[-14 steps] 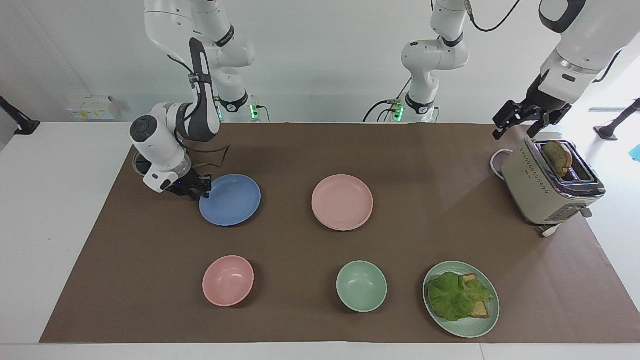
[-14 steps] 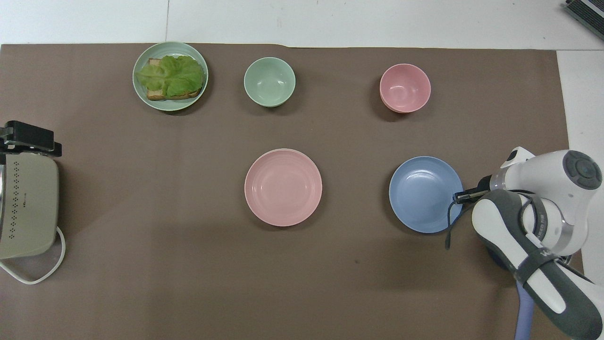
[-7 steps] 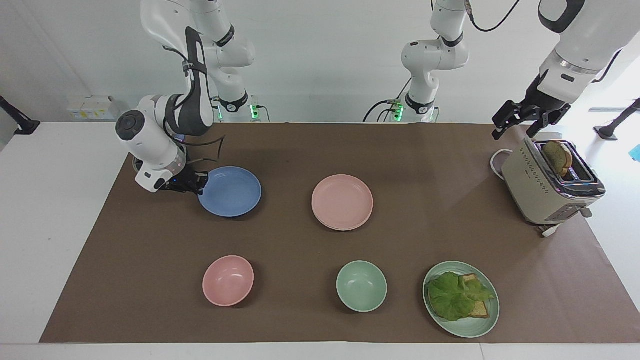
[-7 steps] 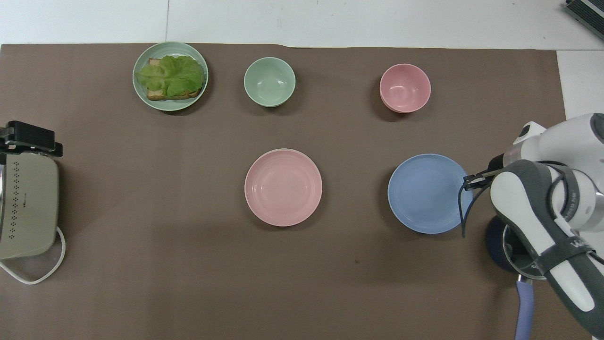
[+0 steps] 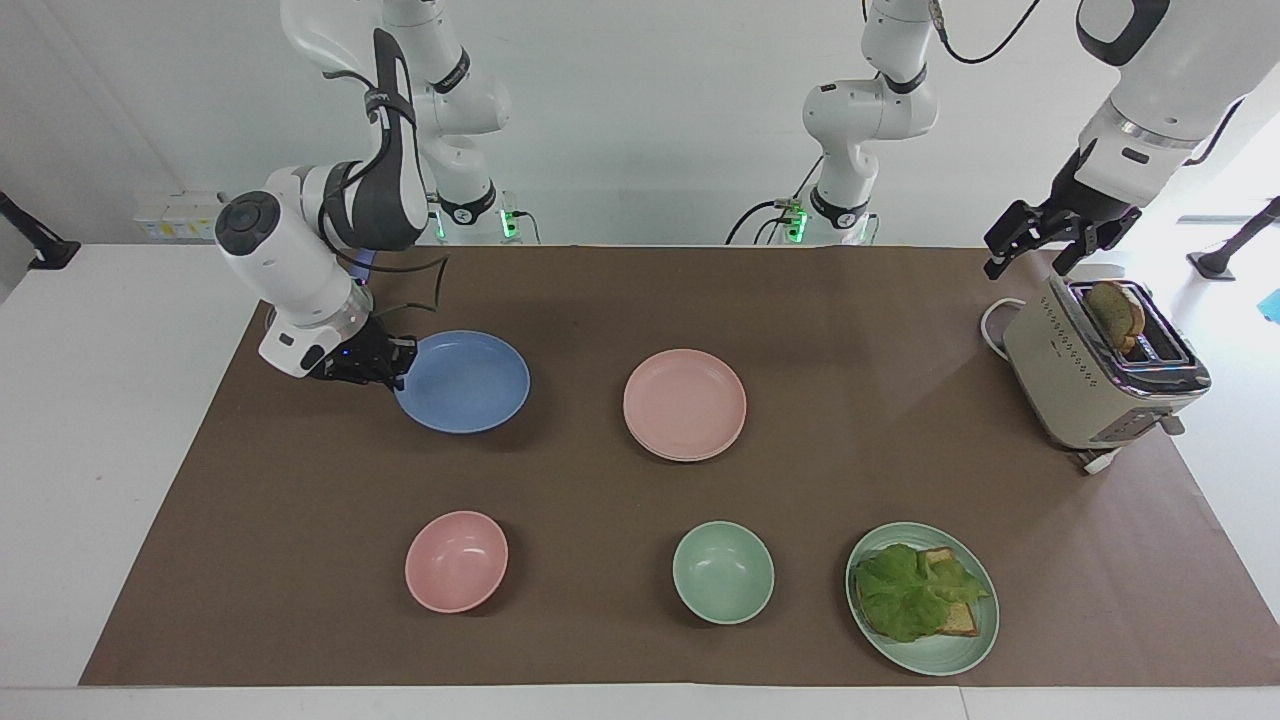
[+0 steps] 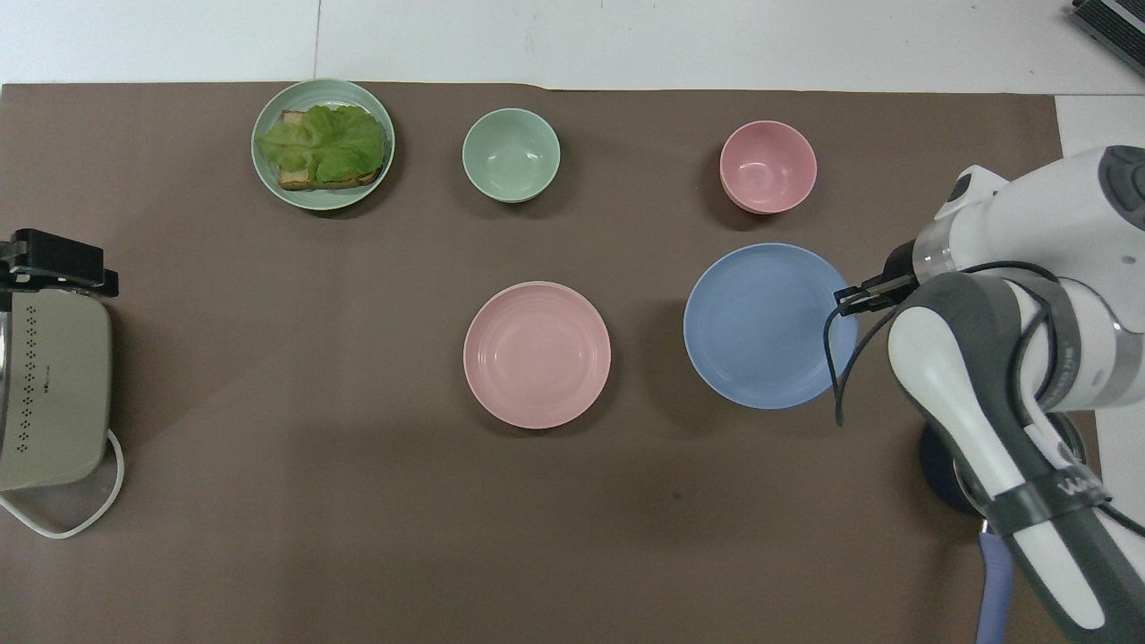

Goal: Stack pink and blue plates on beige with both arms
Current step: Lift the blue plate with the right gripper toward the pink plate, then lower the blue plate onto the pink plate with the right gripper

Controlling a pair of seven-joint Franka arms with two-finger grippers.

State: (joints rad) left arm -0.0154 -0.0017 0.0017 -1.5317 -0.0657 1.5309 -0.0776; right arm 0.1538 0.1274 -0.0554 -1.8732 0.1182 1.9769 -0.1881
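My right gripper [image 5: 400, 362] is shut on the rim of the periwinkle blue plate [image 5: 465, 382], at the edge toward the right arm's end of the table. It holds the plate [image 6: 769, 326] up off the brown mat, roughly level, with a shadow beneath. The pale pink plate [image 5: 685, 402] lies at the mat's middle [image 6: 537, 354]. A thin second rim shows under its edge; the beige plate is otherwise hidden beneath it. My left gripper [image 5: 1035, 245] hangs open and empty over the toaster, where that arm waits [image 6: 55, 261].
A beige toaster [image 5: 1095, 375] with a bread slice stands at the left arm's end. Farther from the robots sit a pink bowl [image 5: 456, 561], a green bowl [image 5: 723, 572] and a green plate [image 5: 960, 655] with lettuce on bread. A dark pan [image 6: 944, 470] lies under the right arm.
My right gripper closed on the blue plate's rim, raised it off the mat and carried it a little toward the pink plate. The left arm has not moved.
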